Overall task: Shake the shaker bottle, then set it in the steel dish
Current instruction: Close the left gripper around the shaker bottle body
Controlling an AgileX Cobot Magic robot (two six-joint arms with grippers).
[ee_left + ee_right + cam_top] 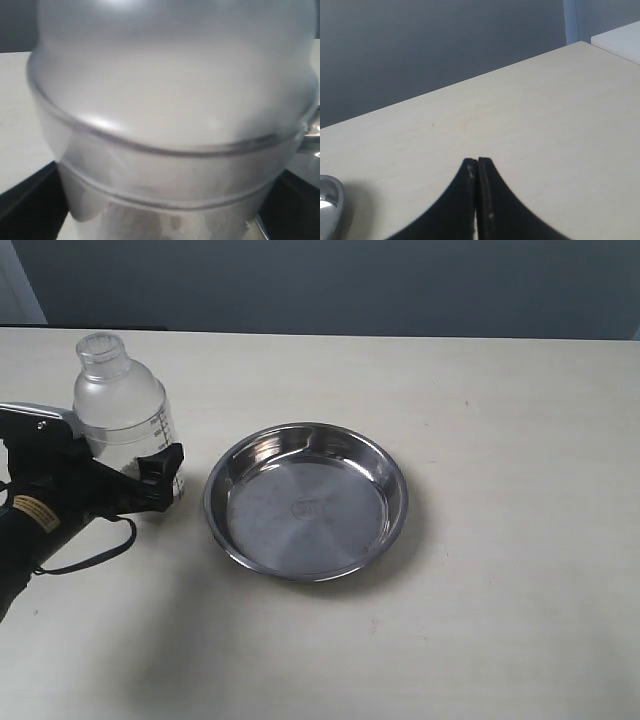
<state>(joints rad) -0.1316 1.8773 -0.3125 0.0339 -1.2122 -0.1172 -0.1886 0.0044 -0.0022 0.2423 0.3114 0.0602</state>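
The shaker bottle [122,405] stands upright on the table at the left, clear with a frosted dome, round cap and black measuring marks. My left gripper [150,468] is closing on its lower body, one black finger on each side. In the left wrist view the shaker bottle [170,115] fills the frame, and faint brown marks [175,223] show through its wall near my left gripper [162,220]. The steel dish [300,535] lies just right of the bottle, shiny, with nothing in it. My right gripper [477,162] is shut on nothing, over bare table; the steel dish's rim [329,197] shows at the edge of that view.
The pale table [500,620] stretches right of and in front of the dish. A dark grey wall [350,280] runs behind its far edge. The left arm's black cable [95,552] loops in the air by the bottle.
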